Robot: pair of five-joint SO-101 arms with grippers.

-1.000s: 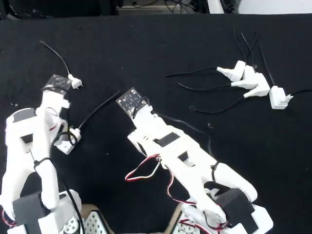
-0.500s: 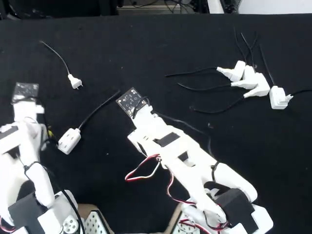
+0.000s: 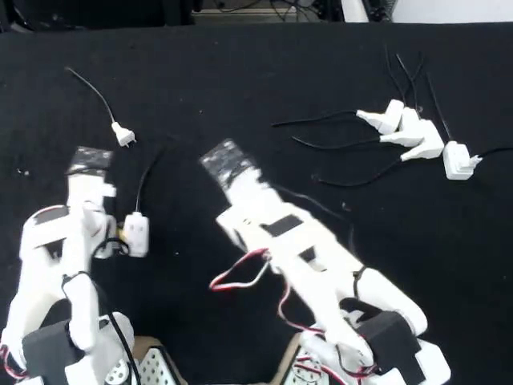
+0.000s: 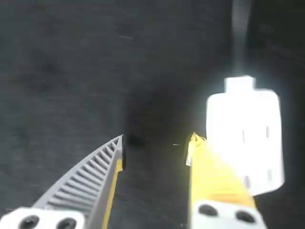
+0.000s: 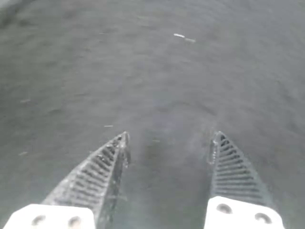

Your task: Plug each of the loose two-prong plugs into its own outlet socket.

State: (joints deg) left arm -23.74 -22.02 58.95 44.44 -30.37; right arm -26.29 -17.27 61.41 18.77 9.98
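Left wrist view had the left gripper (image 4: 155, 145) spread open with nothing between its jaws; the socket (image 4: 244, 133) lay just outside the yellow finger (image 4: 212, 183), seemingly against it, so it was beside the gripper and not held. I judged that the finger stood there to nudge or square the socket on the table (image 4: 71, 57) rather than to grasp it; the slotted face was turned up toward the camera, which would suit a plug brought in from above. In the high view the socket sat by that arm's tip, its cord (image 3: 148, 172) running away from the arm; the plug (image 3: 123, 134) lay loose farther up the table, apart from the socket, not yet inserted. The right gripper (image 5: 169, 140) was open too, empty, over bare table near the middle; it was probably placed there to take the plug. At the far right a cluster (image 3: 405, 130) of white cord ends lay untouched, well apart from both arms; I took that for work already done.
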